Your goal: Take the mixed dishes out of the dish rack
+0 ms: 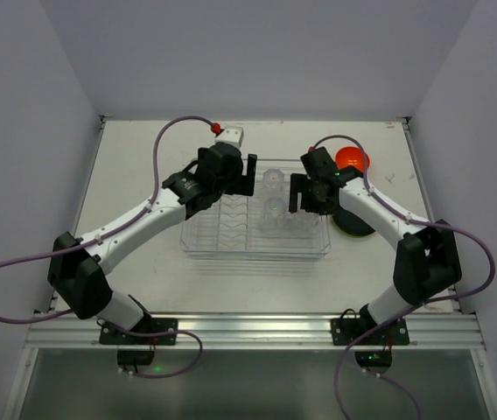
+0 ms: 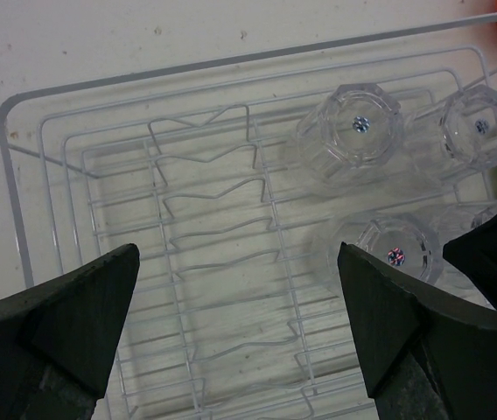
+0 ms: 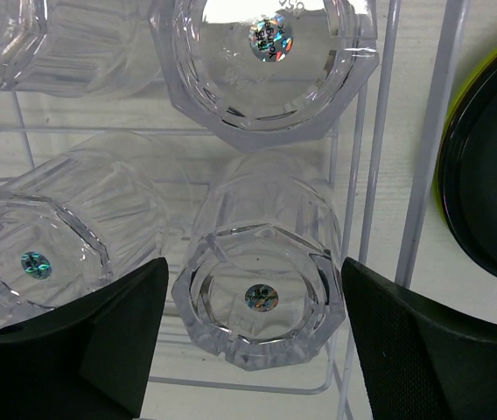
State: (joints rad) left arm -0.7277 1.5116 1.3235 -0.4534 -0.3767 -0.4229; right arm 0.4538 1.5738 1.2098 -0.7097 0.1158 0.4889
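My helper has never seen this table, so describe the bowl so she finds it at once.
Start at the large whitish-grey wire dish rack mid-table. Beyond its far right corner, on the tabletop, sits a small glossy orange-red bowl. Its bright colour sets it apart from the black round plate nearby and the small clear tumblers.

Bright, even, diffuse light from above; only faint soft shadows on the white table [image 1: 130,166]; small glints on the clear tumblers [image 3: 262,297]; wrist views sharp at centre, softer toward near edges.
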